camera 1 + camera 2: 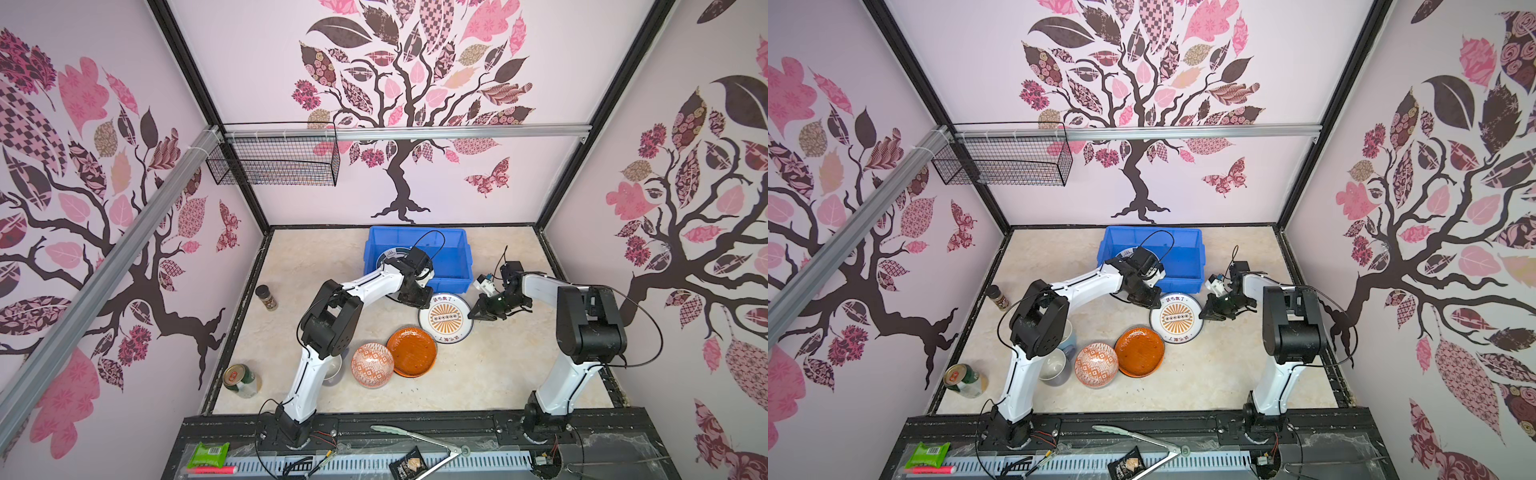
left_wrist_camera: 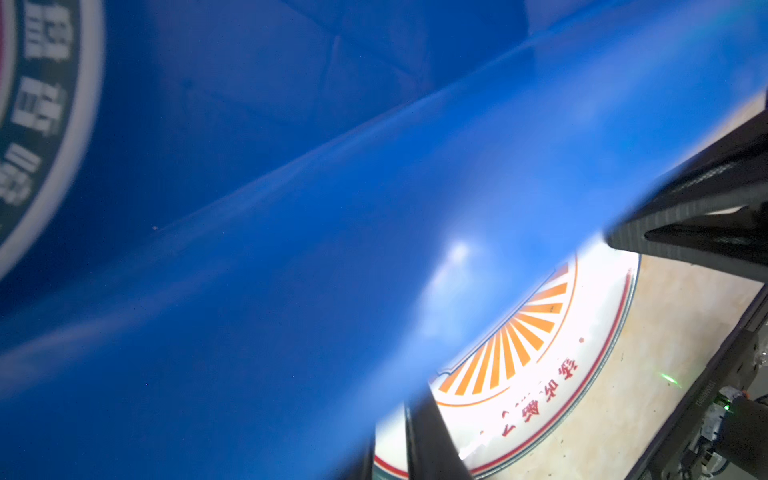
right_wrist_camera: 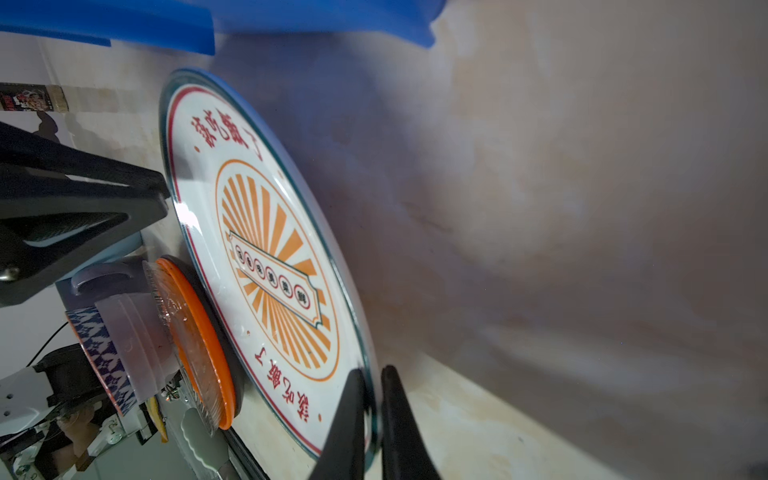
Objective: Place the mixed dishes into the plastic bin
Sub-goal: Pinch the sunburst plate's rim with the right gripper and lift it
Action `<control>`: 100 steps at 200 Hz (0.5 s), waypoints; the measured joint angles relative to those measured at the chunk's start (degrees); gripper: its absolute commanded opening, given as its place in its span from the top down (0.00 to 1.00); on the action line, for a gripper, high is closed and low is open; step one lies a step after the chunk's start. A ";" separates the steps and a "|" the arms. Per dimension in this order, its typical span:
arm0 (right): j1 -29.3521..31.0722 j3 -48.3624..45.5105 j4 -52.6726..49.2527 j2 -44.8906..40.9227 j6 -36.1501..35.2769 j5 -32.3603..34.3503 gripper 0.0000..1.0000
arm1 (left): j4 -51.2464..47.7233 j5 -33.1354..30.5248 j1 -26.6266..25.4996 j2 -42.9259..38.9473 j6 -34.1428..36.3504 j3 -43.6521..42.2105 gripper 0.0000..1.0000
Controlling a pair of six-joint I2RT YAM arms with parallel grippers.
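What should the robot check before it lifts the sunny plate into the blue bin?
1. Right gripper shut on the sunburst plate rim: ok.
2. Left gripper gripping the opposite rim: cannot tell; it sits right at the edge.
3. Blue bin has bare floor beside the green-rimmed plate inside: ok.
4. Orange plate clear of the sunburst plate: cannot tell; their rims look very close.
5. The sunburst plate raised above the bin's front wall: not ok; it sits low in front.
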 measured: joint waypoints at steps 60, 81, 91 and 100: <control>-6.25 5.90 -5.16 0.00 -2.69 0.20 1.00 | -4.44 -0.68 -0.42 0.81 0.39 3.56 0.63; -7.34 7.65 -7.15 0.02 -4.50 0.87 1.00 | -6.56 -1.07 -0.44 0.94 0.76 6.14 0.59; -7.67 8.26 -8.24 0.00 -5.40 1.20 1.00 | -7.37 -1.33 -0.44 0.94 1.09 7.63 0.58; -7.74 8.72 -9.25 0.00 -6.19 1.42 1.00 | -7.98 -1.57 -0.44 0.94 1.20 8.92 0.57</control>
